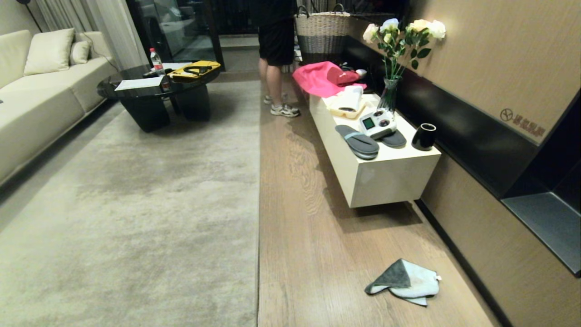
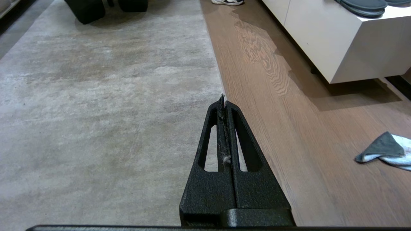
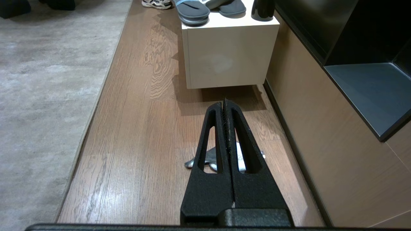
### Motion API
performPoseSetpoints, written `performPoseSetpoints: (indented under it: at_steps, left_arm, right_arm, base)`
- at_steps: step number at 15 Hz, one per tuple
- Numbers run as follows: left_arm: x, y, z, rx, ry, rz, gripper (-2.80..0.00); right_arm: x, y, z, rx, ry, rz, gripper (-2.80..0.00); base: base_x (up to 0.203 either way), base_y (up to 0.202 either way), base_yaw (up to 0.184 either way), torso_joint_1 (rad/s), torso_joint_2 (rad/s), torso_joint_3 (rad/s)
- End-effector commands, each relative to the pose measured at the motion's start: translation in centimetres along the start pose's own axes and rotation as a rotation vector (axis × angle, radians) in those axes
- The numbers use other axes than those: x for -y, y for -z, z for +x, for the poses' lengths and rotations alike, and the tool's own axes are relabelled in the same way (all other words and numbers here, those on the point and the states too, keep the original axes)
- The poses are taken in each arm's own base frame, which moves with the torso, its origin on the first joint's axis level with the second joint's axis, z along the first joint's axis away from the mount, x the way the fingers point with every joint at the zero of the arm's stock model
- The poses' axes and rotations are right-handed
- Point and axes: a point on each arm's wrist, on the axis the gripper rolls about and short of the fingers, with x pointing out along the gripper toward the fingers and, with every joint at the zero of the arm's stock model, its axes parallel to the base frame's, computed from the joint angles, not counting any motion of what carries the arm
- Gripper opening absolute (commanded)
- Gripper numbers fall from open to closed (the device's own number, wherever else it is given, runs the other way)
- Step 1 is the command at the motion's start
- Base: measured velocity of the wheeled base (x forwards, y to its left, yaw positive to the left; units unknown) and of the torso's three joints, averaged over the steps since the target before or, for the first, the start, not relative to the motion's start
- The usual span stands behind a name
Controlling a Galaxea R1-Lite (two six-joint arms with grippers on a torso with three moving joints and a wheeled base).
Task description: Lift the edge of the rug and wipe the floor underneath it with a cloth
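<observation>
The rug edge [image 1: 258, 204] is lying flat against the floor [image 1: 317, 236]. The cloth [image 1: 404, 281] is lying crumpled on the planks near the wall. Left gripper [image 2: 223, 99] and right gripper [image 3: 225, 103] are hanging closed, holding nothing.

white surface [image 1: 386, 177] along wall carries grey slippers [image 1: 357, 141], black cup [image 1: 424, 136], flower vase [image 1: 389, 93], pink fabric [image 1: 317, 78]; person's legs [image 1: 276, 75] behind; sofa [image 1: 41, 91] far left.

My head camera looks forward and down along the rug edge [image 1: 258, 218]. Both wrist cameras sit low, facing forward; all three views share the floor [image 1: 317, 254], cloth [image 1: 404, 281] and white cabinet [image 1: 386, 177].
</observation>
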Motion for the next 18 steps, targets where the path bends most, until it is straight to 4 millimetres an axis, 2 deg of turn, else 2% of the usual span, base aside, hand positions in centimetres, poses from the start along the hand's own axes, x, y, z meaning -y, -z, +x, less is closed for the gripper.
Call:
performPoseSetpoints:
  at_steps: [1,18]
  left_arm:
    - [0.00,-0.01,0.00,0.001,0.000,0.000,-2.80]
    - [0.00,-0.01,0.00,0.001,0.000,0.000,-2.80]
  right_arm:
    - [0.00,0.00,-0.01,0.003,-0.001,0.000,-2.80]
    - [0.00,0.00,-0.01,0.003,-0.001,0.001,-2.80]
  base:
    - [0.000,0.000,0.000,0.000,0.00,0.000]
    - [0.000,0.000,0.000,0.000,0.00,0.000]
